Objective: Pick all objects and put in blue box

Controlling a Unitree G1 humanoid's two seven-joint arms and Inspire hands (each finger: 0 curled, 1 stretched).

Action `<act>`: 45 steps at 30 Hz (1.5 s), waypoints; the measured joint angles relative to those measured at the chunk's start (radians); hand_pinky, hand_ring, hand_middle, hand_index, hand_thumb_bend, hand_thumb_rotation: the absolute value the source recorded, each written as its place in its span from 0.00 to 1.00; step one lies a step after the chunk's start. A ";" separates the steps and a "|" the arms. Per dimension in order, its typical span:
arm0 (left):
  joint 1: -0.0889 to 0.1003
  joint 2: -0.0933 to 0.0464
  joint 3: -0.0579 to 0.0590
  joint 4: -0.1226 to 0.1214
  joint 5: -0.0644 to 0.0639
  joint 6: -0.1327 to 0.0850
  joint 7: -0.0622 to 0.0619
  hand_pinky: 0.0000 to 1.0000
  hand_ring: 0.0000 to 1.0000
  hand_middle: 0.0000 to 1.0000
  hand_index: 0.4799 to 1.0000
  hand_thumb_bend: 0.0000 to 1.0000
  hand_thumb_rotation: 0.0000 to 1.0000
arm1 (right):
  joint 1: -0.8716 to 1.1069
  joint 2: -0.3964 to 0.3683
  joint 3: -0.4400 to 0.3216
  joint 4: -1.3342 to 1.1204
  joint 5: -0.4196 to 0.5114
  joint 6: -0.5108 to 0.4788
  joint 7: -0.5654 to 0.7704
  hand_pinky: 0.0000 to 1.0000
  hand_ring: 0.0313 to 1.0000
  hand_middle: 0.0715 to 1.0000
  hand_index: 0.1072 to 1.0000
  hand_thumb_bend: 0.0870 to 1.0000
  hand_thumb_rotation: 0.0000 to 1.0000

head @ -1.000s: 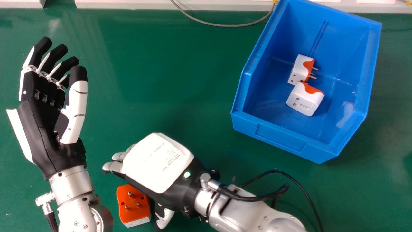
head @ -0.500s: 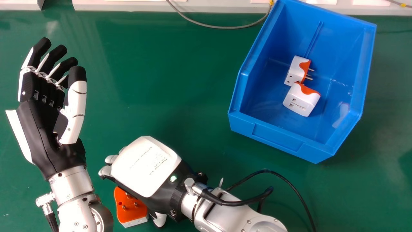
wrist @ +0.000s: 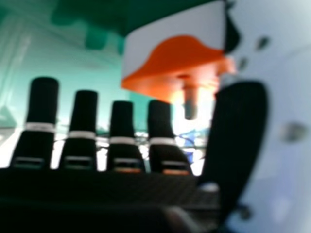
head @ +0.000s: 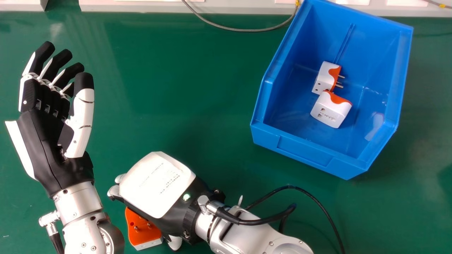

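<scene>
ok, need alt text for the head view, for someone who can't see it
The robot's right hand partly covers an orange-and-white plug adapter on a green table, bottom left of centre. Two similar adapters lie in a blue box at upper right. The left hand is open at far left.

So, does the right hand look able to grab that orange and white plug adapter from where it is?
Probably yes. The right hand is partly over the plug adapter, its fingers open and its thumb close by, and I see nothing else in the way between them.
</scene>
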 measured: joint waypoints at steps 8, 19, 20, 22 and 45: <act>0.000 -0.001 -0.001 0.000 0.000 0.000 0.002 0.63 0.69 0.75 0.58 0.65 0.39 | 0.037 -0.010 -0.004 -0.074 0.016 0.012 0.123 0.58 0.77 0.82 0.78 0.84 0.18; 0.000 -0.004 -0.001 0.000 0.002 0.002 0.002 0.63 0.69 0.76 0.58 0.65 0.40 | 0.048 -0.027 -0.012 -0.115 0.029 0.024 0.164 0.59 0.77 0.82 0.81 0.81 0.22; 0.000 -0.004 -0.002 0.000 0.002 0.002 0.002 0.63 0.70 0.76 0.58 0.65 0.40 | 0.049 -0.027 -0.013 -0.115 0.029 0.029 0.163 0.59 0.77 0.82 0.81 0.80 0.21; 0.000 -0.004 -0.002 0.000 0.002 0.002 0.000 0.63 0.70 0.76 0.59 0.65 0.40 | 0.052 -0.028 -0.015 -0.115 0.028 0.036 0.154 0.59 0.77 0.83 0.81 0.80 0.21; -0.002 -0.006 -0.001 0.005 0.011 0.000 0.000 0.64 0.70 0.76 0.60 0.65 0.41 | 0.065 -0.030 -0.012 -0.013 0.012 0.013 -0.130 0.53 0.70 0.77 0.75 0.79 0.17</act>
